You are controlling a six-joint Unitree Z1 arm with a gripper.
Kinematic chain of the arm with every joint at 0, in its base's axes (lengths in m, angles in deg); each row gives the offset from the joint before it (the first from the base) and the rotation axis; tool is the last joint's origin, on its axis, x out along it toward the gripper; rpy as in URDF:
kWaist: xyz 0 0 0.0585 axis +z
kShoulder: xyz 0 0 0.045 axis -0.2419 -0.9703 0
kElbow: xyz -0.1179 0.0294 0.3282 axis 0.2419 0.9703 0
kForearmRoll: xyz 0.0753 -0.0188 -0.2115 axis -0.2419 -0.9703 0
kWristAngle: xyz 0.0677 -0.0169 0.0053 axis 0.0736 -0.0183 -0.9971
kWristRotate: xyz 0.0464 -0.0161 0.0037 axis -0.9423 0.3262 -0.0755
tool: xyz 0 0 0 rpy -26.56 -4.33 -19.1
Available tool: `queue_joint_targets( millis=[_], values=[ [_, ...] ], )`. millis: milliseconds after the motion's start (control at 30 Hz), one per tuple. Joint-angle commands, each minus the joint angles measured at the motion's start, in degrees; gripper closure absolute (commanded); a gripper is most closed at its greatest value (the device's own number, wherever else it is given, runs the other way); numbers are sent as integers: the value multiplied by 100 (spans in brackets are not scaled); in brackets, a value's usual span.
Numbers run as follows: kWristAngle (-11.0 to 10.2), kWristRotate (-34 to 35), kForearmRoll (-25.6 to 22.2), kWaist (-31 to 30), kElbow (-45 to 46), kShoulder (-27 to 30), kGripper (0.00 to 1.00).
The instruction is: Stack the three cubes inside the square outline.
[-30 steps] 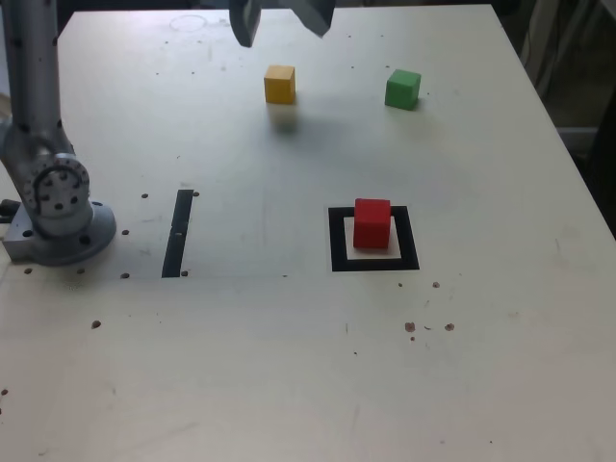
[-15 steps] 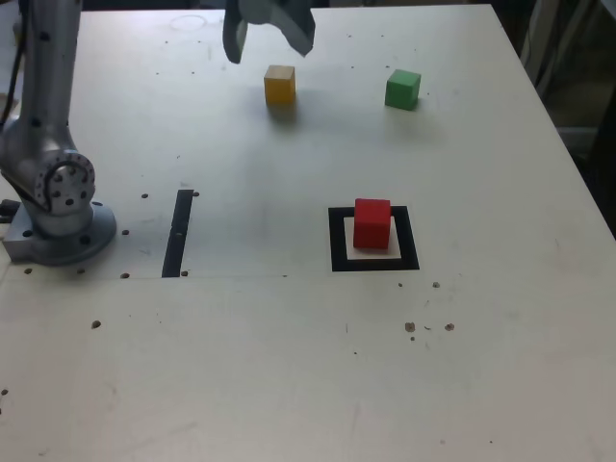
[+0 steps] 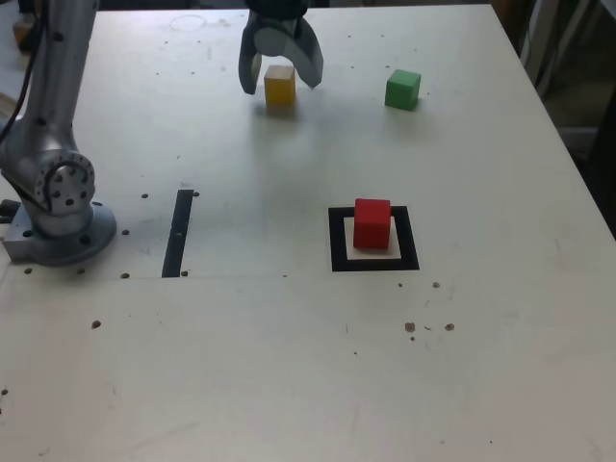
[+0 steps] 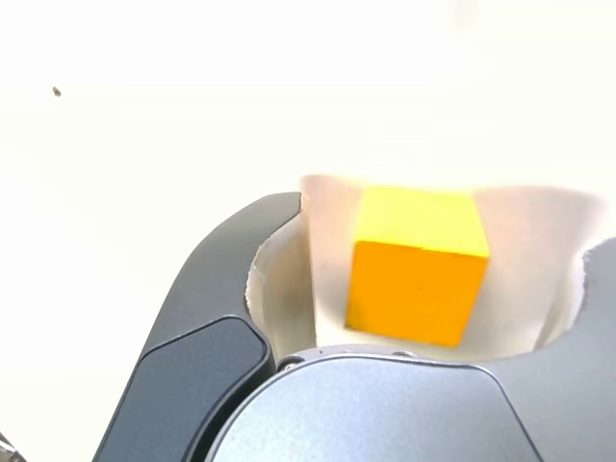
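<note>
While spread wide, gripper (image 3: 281, 79) straddling yellow cube (image 3: 279, 85) at the exterior view's far left-centre, fingers apart from its sides. Further right, red cube (image 3: 372, 223) inside square outline (image 3: 337, 241); green cube (image 3: 402, 89) far right.

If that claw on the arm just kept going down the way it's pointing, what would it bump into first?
Probably the yellow cube: the open end effector straddles it, so the cube would meet its palm. The fingers look set to reach the table on either side, though depth is hard to judge.
</note>
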Motion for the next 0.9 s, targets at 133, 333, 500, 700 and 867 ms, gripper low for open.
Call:
queue_joint_targets(
  millis=[133, 333, 500, 700, 867],
  values=[
    [37, 51, 74, -4, -52, -63, 32],
    [74, 113, 75, 3, -15, -56, 52],
    [143, 112, 66, 3, 21, -54, 62],
    [406, 73, 65, 4, -80, -11, 80],
    [552, 39, -15, 0, -165, 38, 86]
  ],
)
